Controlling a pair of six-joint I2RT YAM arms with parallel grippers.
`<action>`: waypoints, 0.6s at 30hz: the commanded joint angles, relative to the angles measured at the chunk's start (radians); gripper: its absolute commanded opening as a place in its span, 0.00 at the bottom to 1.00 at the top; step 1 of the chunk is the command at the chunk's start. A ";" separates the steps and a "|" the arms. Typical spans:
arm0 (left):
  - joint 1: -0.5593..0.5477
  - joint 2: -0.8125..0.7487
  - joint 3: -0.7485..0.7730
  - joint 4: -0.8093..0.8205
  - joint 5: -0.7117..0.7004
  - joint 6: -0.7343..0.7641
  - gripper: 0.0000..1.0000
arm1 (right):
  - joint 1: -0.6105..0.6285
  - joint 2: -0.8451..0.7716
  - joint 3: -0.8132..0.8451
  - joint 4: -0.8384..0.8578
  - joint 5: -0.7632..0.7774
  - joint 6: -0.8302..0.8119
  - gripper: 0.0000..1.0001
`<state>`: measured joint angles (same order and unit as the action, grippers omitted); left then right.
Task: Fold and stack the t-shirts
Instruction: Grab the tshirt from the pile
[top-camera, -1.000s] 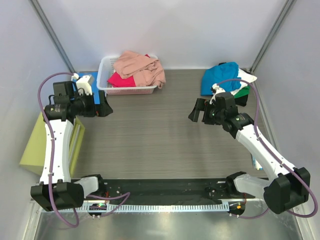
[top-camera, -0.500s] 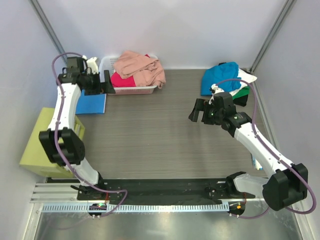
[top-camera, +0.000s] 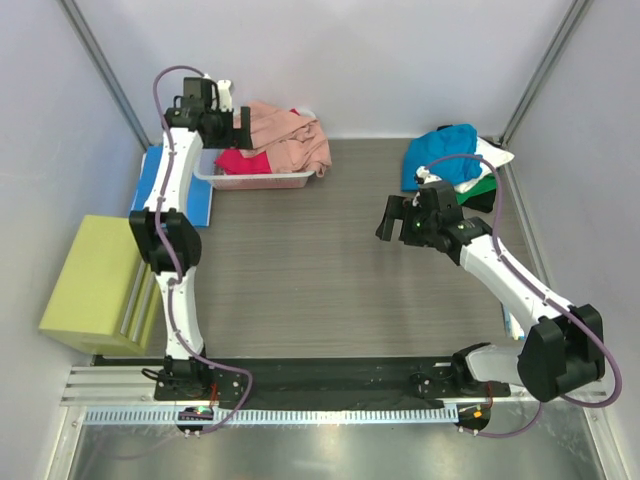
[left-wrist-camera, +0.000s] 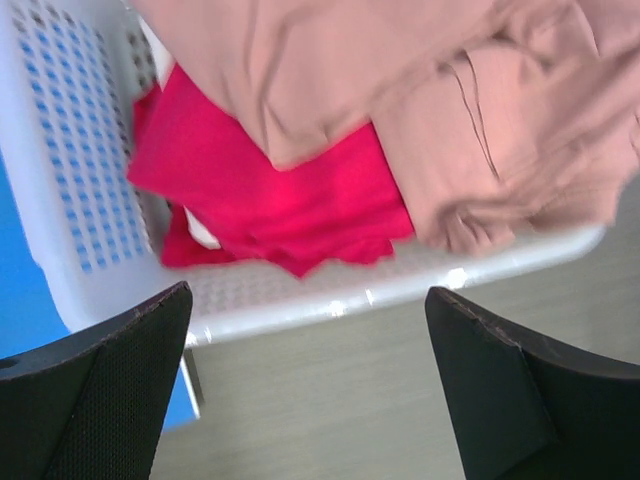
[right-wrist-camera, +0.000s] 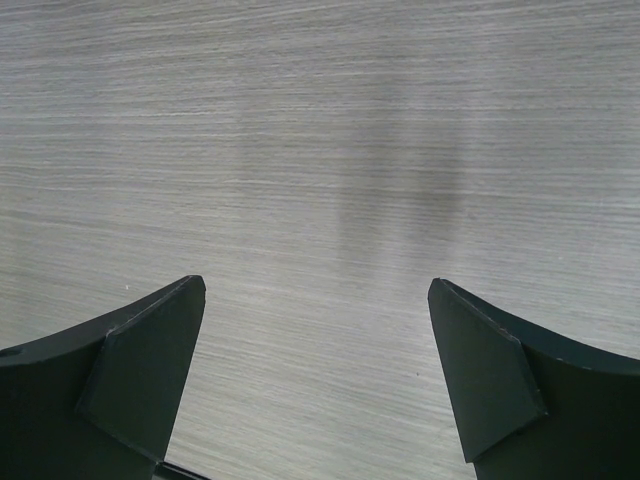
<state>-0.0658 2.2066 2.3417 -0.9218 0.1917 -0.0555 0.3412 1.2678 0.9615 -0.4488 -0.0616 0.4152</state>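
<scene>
A dusty-pink t-shirt lies heaped over a magenta one in a white basket at the back left; the left wrist view shows the pink and the magenta one too. A stack of teal-blue, white, green and black tees sits at the back right. My left gripper is open and empty, raised over the basket's left part. My right gripper is open and empty above bare table, left of the stack.
A flat blue folder lies left of the basket. A yellow-green box stands at the left edge. The white basket rim shows in the left wrist view. Grey walls enclose the wood-grain table.
My left arm has swung up and back from the left edge to above the basket. My right gripper has barely moved.
</scene>
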 joint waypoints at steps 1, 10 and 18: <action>-0.006 0.105 0.151 -0.002 -0.093 0.002 1.00 | 0.005 0.015 0.062 0.061 -0.001 -0.024 1.00; -0.060 0.194 0.160 0.086 -0.166 0.046 1.00 | 0.005 0.044 0.125 0.067 -0.026 -0.029 1.00; -0.097 0.245 0.160 0.213 -0.267 0.014 1.00 | 0.005 0.044 0.125 0.099 -0.086 -0.012 1.00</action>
<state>-0.1539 2.4535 2.4580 -0.8417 -0.0082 -0.0212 0.3412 1.3140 1.0561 -0.3977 -0.1108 0.3992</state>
